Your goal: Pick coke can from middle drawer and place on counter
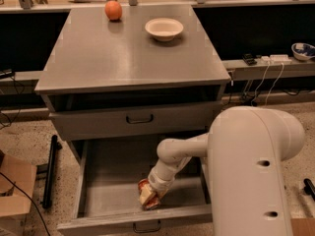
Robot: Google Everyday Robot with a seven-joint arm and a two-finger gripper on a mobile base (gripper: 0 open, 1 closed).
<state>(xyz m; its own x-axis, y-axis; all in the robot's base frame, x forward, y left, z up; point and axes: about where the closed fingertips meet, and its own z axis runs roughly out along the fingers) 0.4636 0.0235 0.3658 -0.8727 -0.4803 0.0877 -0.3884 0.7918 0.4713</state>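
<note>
The middle drawer (pixel 101 188) stands pulled open at the bottom of the cabinet. The red coke can (pixel 143 184) lies on the drawer floor near the front wall, right of centre. My gripper (pixel 146 196) reaches down into the drawer on the white arm (pixel 172 156) and sits right on the can, covering most of it. Red shows on either side of the gripper's pale tip. The counter (pixel 123 53) is the grey metal top of the cabinet above.
An orange (pixel 113 10) and a white bowl (pixel 164 28) sit at the back of the counter. The upper drawer front (pixel 139 118) is closed. My white body (pixel 251 171) fills the lower right. A cardboard box (pixel 15 191) and a black bar (pixel 49 171) stand on the floor at left.
</note>
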